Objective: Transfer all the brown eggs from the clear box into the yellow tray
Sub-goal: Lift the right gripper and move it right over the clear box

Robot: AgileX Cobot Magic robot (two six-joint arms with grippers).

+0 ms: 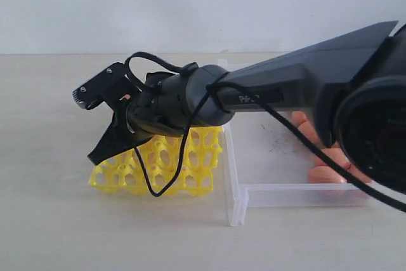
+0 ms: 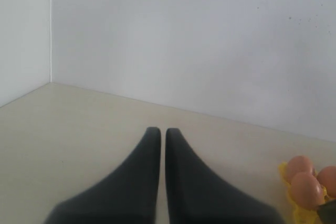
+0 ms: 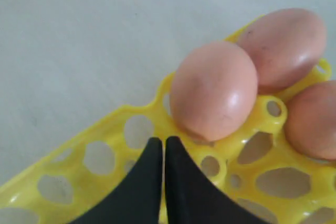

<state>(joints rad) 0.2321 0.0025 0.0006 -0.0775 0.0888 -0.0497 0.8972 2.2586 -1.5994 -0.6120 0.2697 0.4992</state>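
Beige table [image 1: 51, 220] with yellow tray [image 1: 202, 179]; the right arm [image 1: 304, 77]'s lettering [image 1: 247, 99] begins "Pi".

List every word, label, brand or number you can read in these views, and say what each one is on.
"Pi...": white lettering on the side of the black arm. Only the first letters read; the rest is blurred and crossed by the black cable.
No text shows on the yellow tray, the clear box or the brown eggs.
Neither wrist view shows any lettering.
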